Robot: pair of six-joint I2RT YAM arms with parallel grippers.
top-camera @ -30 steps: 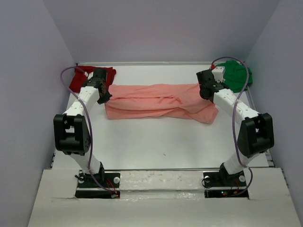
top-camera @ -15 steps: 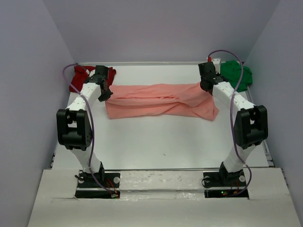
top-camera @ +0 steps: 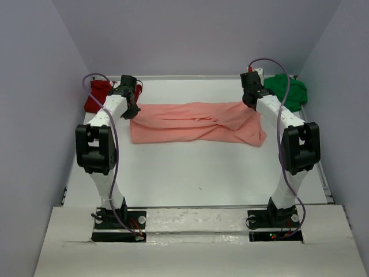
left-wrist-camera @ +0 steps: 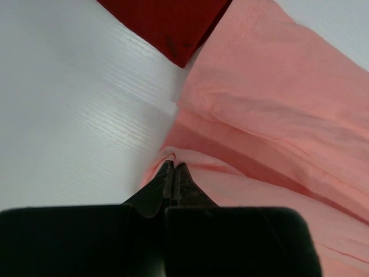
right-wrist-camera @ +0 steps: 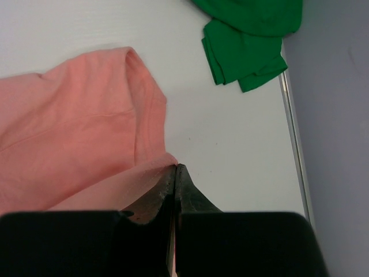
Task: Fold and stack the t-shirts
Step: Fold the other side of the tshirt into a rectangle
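I had both arms stretched out to the far part of the table (top-camera: pixel 196 173). The left gripper (left-wrist-camera: pixel 173 168) was pinched tight on a small bit of the pink shirt (top-camera: pixel 196 122) at its left end. The right gripper (right-wrist-camera: pixel 175 168) was pinched tight on the same shirt at its right end. Both jaws were closed with only thin cloth between the tips.

I think this step was a fold of the pink shirt. To do it well, I would move both arms together at the same speed so the cloth stayed flat between them. I would lift only a little and keep the shirt gently stretched, not tugged hard. The grips were very small, so a quick pull could make the cloth slip out. On the left I would take care, because the red shirt (left-wrist-camera: pixel 167 20) lay just beside that corner and could get dragged along. The green shirt (right-wrist-camera: pixel 248 34) sat in the far right corner, apart from my right grip.

The pink shirt lay in a long band from left to right. It was soft and wrinkly, with long creases running along it. A sewn edge showed near the left grip, and a sleeve showed on the right.
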